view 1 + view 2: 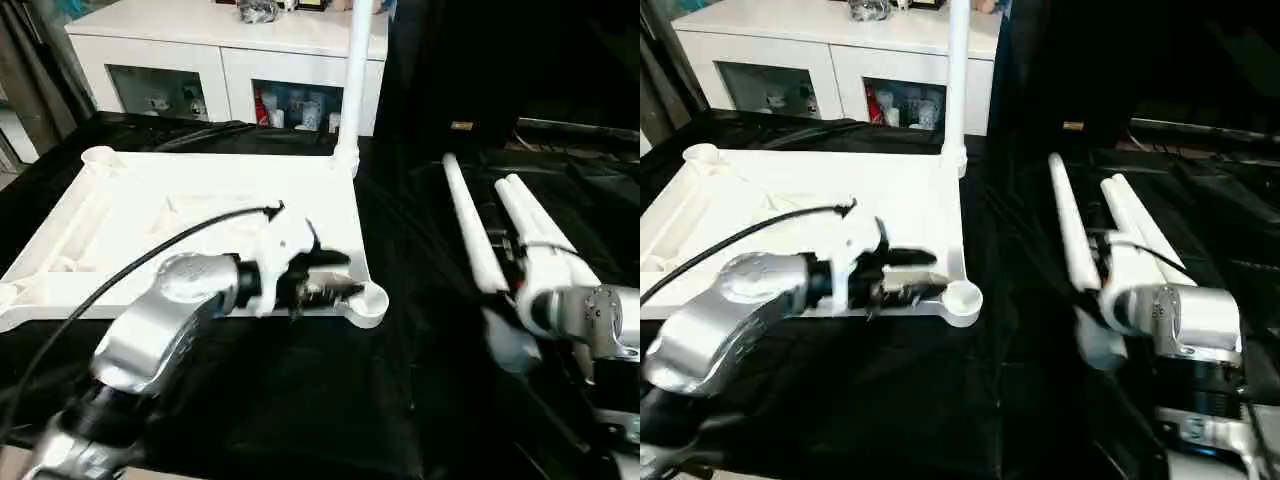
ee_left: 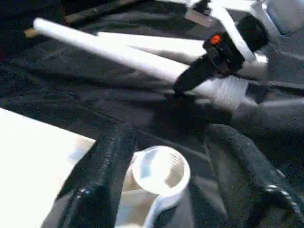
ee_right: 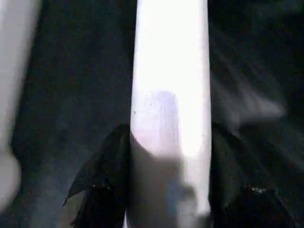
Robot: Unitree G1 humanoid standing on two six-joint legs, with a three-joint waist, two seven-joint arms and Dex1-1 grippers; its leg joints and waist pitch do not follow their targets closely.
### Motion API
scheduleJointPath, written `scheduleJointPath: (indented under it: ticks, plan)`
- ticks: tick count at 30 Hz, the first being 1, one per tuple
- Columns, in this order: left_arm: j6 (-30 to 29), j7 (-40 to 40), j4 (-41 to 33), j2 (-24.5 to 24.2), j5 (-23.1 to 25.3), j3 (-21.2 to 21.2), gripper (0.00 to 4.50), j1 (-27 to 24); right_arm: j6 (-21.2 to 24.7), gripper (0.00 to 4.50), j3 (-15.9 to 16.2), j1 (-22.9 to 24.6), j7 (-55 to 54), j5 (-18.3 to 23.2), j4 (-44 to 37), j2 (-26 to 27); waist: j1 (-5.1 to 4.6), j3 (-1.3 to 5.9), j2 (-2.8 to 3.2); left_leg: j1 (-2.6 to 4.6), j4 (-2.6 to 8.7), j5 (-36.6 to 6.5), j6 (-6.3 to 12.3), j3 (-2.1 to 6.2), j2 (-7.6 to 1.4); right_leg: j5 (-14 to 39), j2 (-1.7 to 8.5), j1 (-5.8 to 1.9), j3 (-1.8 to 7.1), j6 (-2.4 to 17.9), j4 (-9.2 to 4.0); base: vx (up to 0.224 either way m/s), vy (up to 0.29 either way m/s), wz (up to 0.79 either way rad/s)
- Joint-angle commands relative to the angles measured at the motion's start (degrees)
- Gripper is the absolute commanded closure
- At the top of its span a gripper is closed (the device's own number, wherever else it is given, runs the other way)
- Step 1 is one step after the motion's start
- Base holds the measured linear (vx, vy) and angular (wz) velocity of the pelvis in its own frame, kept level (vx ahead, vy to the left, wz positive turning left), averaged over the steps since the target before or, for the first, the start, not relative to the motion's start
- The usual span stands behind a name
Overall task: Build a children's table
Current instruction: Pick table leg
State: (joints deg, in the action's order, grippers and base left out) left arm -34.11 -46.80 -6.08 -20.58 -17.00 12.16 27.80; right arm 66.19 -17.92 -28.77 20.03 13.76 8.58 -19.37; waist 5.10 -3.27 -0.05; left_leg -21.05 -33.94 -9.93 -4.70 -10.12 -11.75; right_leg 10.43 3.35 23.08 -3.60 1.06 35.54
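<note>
On the black-draped surface (image 1: 300, 400) the upside-down tabletop (image 1: 130, 215) has one leg (image 1: 357, 60) standing in its far corner socket, three to go: right gripper (image 3: 168, 190) fingers straddle a loose leg (image 3: 171, 95), left gripper (image 2: 166, 190) fingers sit spread around the near socket (image 2: 161, 168).

Silver rounded forearms (image 1: 160, 320), black at the wrists. A thin black cable (image 1: 120, 270) loops over the left one. Fingers (image 2: 99, 175) black, ridged.

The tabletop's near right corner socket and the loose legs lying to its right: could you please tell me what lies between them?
Only bare black cloth lies between the corner socket and the loose legs, seen in both eye views.
</note>
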Motion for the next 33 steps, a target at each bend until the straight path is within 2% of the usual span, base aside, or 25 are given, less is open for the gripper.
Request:
scheduleJointPath:
  ticks: [1,3,5,6,8,10,11,12,14,16,18,19,22,23,27,28,31,33]
  plan:
    - [-2.1,2.6,1.3,2.3,-2.8,-2.9,1.31,1.7,-11.6,2.64,-2.2,0.1,2.1,2.9,-4.8,1.8,0.27,4.14,-0.51,0.47,2.98,-7.8,-1.18,-0.16,-0.79,13.2,4.10,-3.02,2.72,7.7,-4.54,0.000,0.000,0.00]
    - [-4.7,6.0,3.0,7.2,-7.3,-6.6,1.22,3.7,-19.7,2.64,-2.1,1.5,6.7,5.5,-8.0,3.9,0.35,4.27,-0.56,0.54,3.07,-7.4,-0.44,0.01,-0.87,12.6,3.97,-3.15,2.57,8.2,-4.35,0.000,0.000,0.00]
    - [-5.5,7.4,3.9,9.0,-9.0,-8.1,1.16,4.8,-20.7,2.64,-2.5,1.6,8.1,6.9,-9.1,5.1,0.41,4.25,-0.74,0.35,3.02,-6.6,0.79,0.00,-0.81,10.9,3.76,-3.26,2.54,8.8,-4.17,0.000,0.000,0.00]
    - [-5.5,7.4,3.9,9.0,-9.0,-8.1,0.89,4.8,-20.7,2.64,-2.5,1.6,8.1,6.9,-9.1,5.1,0.44,4.25,-0.71,0.35,3.06,-6.3,1.01,0.04,-0.77,10.8,3.74,-3.24,2.53,8.8,-4.27,0.000,0.000,0.00]
    - [-9.9,12.3,6.7,13.3,-12.5,-12.6,0.84,7.7,-21.7,2.64,-2.3,2.2,11.5,10.0,-12.1,7.2,0.43,4.29,-0.79,0.43,2.84,-6.5,1.28,-0.15,-0.61,10.5,3.64,-3.22,2.48,9.4,-4.27,0.000,0.000,0.00]
    - [-11.7,13.8,7.4,15.0,-14.1,-14.5,0.72,8.8,-22.2,2.64,-1.3,2.8,13.0,10.9,-13.4,7.6,0.35,4.29,-0.91,0.16,2.89,-6.2,1.75,-0.04,-0.63,10.2,3.70,-3.49,2.44,9.4,-4.27,0.000,0.000,0.00]
    - [-12.6,15.0,8.1,16.4,-15.6,-16.0,0.58,9.8,-22.5,2.64,0.8,3.5,14.9,11.2,-14.5,7.5,0.35,4.28,-0.91,0.12,2.94,-6.2,1.94,0.04,-0.68,10.8,3.71,-3.50,2.36,9.2,-4.41,0.000,0.000,0.00]
    - [-12.6,15.1,8.1,16.5,-15.6,-16.1,0.48,9.9,-22.6,2.64,0.9,3.6,15.0,11.2,-14.5,7.5,0.54,4.26,-0.85,0.22,2.92,-6.2,1.98,0.09,-0.67,11.0,3.76,-3.44,2.35,9.0,-4.56,0.000,0.000,0.00]
    - [-13.6,17.0,9.8,18.3,-17.1,-17.7,0.44,11.9,-25.4,2.64,5.2,5.1,17.9,11.0,-15.3,6.6,0.53,4.24,-1.02,0.22,2.92,-6.4,2.08,0.02,-0.64,11.8,3.74,-3.37,2.33,8.5,-4.73,0.000,0.000,0.00]
    - [-13.0,19.1,12.1,19.0,-15.7,-17.2,0.39,12.9,-26.7,2.64,7.9,5.7,19.8,11.0,-15.9,6.2,0.51,4.11,-1.03,0.14,3.01,-7.0,2.11,0.12,-0.65,13.5,3.80,-3.39,2.32,7.7,-4.95,0.000,0.000,0.00]
    - [-12.1,20.3,13.4,19.6,-14.8,-17.1,0.34,13.4,-27.0,2.64,9.1,5.8,20.5,10.8,-16.2,6.1,0.58,4.17,-1.03,0.11,3.02,-7.0,2.20,0.20,-0.64,14.0,3.77,-3.46,2.30,6.9,-5.03,0.000,0.000,0.00]
    - [-12.8,21.2,13.9,20.6,-15.6,-18.4,0.34,13.9,-27.2,2.64,9.8,6.0,21.2,10.5,-16.6,6.2,0.59,4.18,-1.04,0.07,3.07,-6.4,2.21,0.27,-0.69,13.6,3.78,-3.44,2.30,6.7,-4.97,0.000,0.000,0.00]
    - [-14.5,21.9,13.9,22.5,-18.4,-20.4,0.34,14.8,-27.9,2.64,12.5,6.5,22.7,9.6,-17.0,6.0,0.64,4.33,-0.84,0.08,2.97,-6.1,2.18,0.26,-0.80,11.9,3.84,-3.42,2.28,7.8,-4.78,0.000,0.000,0.00]
    - [-14.7,21.9,13.8,22.8,-18.8,-20.6,0.62,14.9,-28.1,2.64,12.8,6.5,22.8,9.5,-17.0,5.9,0.72,4.29,-0.91,0.00,3.01,-5.9,2.31,0.29,-0.78,11.3,3.85,-3.46,2.26,8.2,-4.80,0.000,0.000,0.00]
    - [-14.6,23.6,14.3,23.1,-18.7,-20.9,0.75,15.5,-29.8,2.64,14.8,6.5,22.4,8.8,-16.1,5.7,0.82,4.16,-0.96,0.09,3.05,-6.8,2.28,0.28,-0.78,12.8,3.92,-3.35,2.27,7.9,-4.99,0.000,0.000,0.00]
    - [-14.6,23.9,14.4,23.0,-18.6,-20.7,1.06,15.5,-30.2,2.64,15.3,6.4,22.4,8.6,-15.9,5.7,0.86,4.14,-1.05,0.08,3.03,-6.8,2.33,0.27,-0.80,13.0,3.93,-3.34,2.30,7.7,-5.02,0.000,0.000,0.00]
    - [-14.2,25.3,14.8,23.2,-18.4,-21.2,1.15,15.4,-30.8,2.64,16.3,6.1,22.1,8.0,-15.4,5.8,0.95,4.13,-1.10,0.01,3.05,-6.8,2.29,0.28,-0.76,13.5,3.92,-3.37,2.27,7.1,-5.04,0.000,0.000,0.00]
    - [-14.4,25.9,14.8,23.4,-18.3,-21.7,1.49,15.5,-31.2,2.64,16.6,6.0,22.0,7.7,-15.1,5.8,0.97,4.15,-1.16,0.04,3.05,-6.8,2.21,0.29,-0.77,13.9,3.92,-3.33,2.26,6.8,-5.11,0.000,0.000,0.00]
